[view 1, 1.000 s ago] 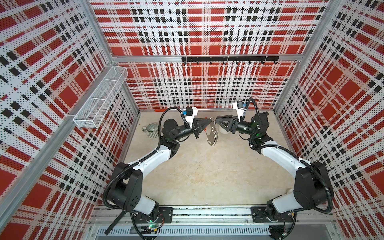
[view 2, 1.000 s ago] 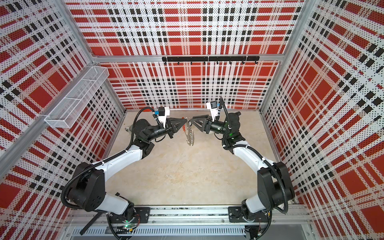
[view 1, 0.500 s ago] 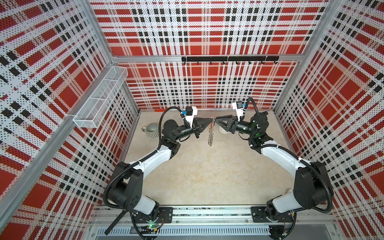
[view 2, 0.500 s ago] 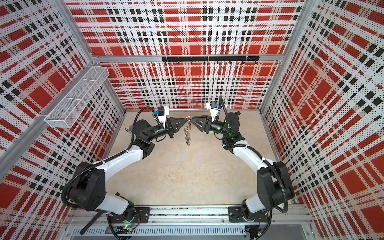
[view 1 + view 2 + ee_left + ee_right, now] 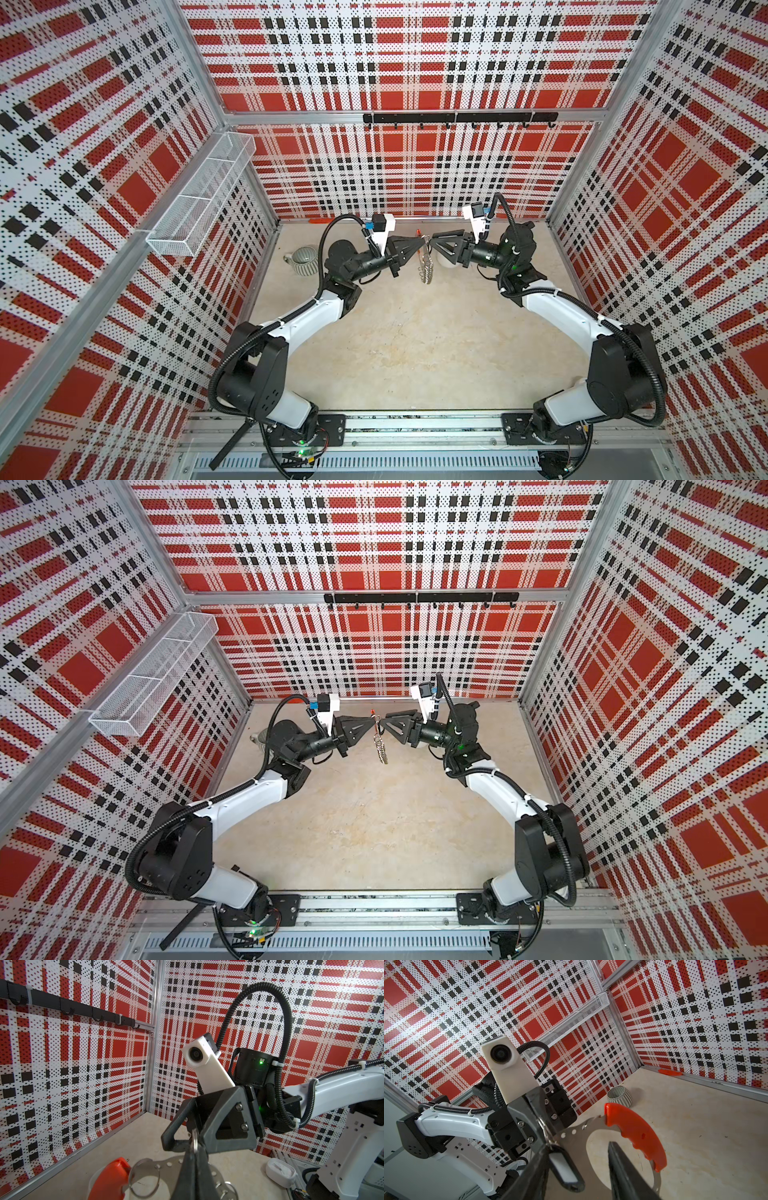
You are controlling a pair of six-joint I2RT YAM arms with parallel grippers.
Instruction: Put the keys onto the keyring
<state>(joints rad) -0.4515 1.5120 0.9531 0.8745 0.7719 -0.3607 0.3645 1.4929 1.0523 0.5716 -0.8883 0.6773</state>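
Hanging edge-on above the tabletop in both top views, the keyring [image 5: 426,266] [image 5: 380,746] sits between the two arms, its red-orange grip uppermost and its small wire rings dangling below. The left gripper [image 5: 419,245] has its fingers pressed together on the flat grey rim of the hoop. In the right wrist view they pinch the metal close to a row of punched holes, not far from the end of the orange grip.

The right gripper [image 5: 434,244] faces it tip to tip. Its two fingers [image 5: 625,1169] are spread, both on the same side of the hoop's plane, and the pictures show nothing squeezed between them.

The black key tag [image 5: 563,1164] lies against the inner face of one right finger. Its upper end reaches up to a small ring near the spot where the left gripper pinches. Whether that ring is threaded through the hoop I cannot tell. The tag's label window is pale, and no writing on it can be read.

On the tabletop, a ribbed grey cup [image 5: 303,259] stands behind the left arm near the wall. A small red-orange strip [image 5: 322,220] lies at the foot of the back wall. A small white case [image 5: 280,1172] sits near the right arm, and its face is too blurred to read.
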